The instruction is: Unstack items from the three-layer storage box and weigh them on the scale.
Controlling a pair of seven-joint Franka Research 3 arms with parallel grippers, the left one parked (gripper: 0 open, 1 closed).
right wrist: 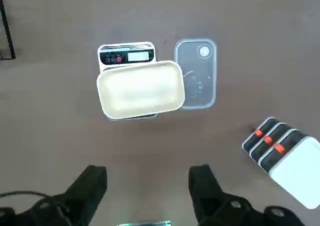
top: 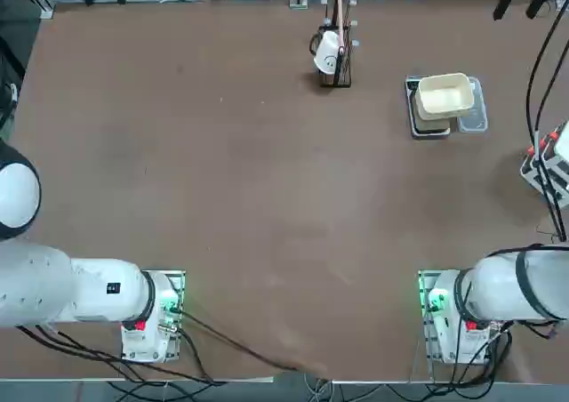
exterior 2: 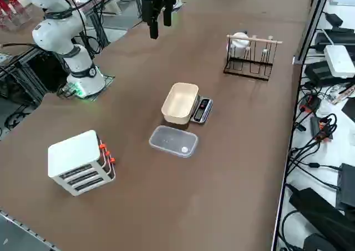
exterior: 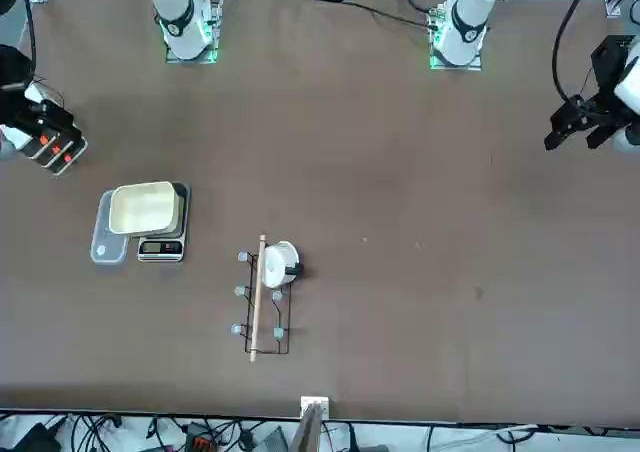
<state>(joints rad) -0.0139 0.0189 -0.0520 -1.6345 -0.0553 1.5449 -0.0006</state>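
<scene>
The three-layer storage box, white with grey shelves and red-orange tabs, stands near the table's right edge. The items are in view. Further in sits the scale, its display strip showing beside a cream tub that rests on its platform. My right gripper hangs high above the table, open, with nothing between its fingers. It is well short of the scale, and the storage box lies off to one side of it.
A clear plastic tray lies on the table beside the scale and tub. A dark narrow stand with a white cup stands at the far middle. Cables hang over the right edge by the storage box.
</scene>
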